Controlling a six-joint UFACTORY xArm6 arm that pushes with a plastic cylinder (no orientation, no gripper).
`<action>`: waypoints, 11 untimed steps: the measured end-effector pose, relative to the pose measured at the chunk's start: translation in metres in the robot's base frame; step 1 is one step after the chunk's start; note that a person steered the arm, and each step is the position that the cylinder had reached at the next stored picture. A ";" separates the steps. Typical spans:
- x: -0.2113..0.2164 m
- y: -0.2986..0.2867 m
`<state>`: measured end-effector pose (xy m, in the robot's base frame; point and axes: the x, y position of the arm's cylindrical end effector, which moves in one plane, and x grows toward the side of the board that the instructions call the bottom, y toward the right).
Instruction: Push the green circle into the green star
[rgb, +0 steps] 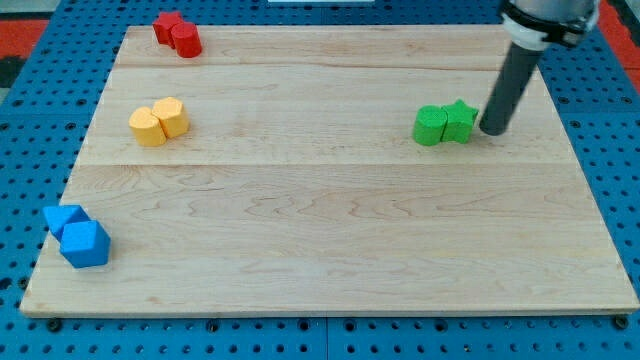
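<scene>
The green circle (430, 126) sits on the wooden board (330, 220) at the view's right, touching the green star (460, 120) on its right side. My tip (492, 131) rests on the board just right of the green star, very close to it or touching it. The dark rod rises from the tip toward the view's top right.
Two red blocks (178, 34) sit together at the view's top left. Two yellow blocks (159, 122) sit together at the left. Two blue blocks (78, 236), a triangle and a cube, sit at the bottom left near the board's edge.
</scene>
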<state>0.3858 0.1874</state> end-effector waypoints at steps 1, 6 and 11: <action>-0.026 -0.074; 0.070 -0.144; 0.116 -0.089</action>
<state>0.5018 0.0984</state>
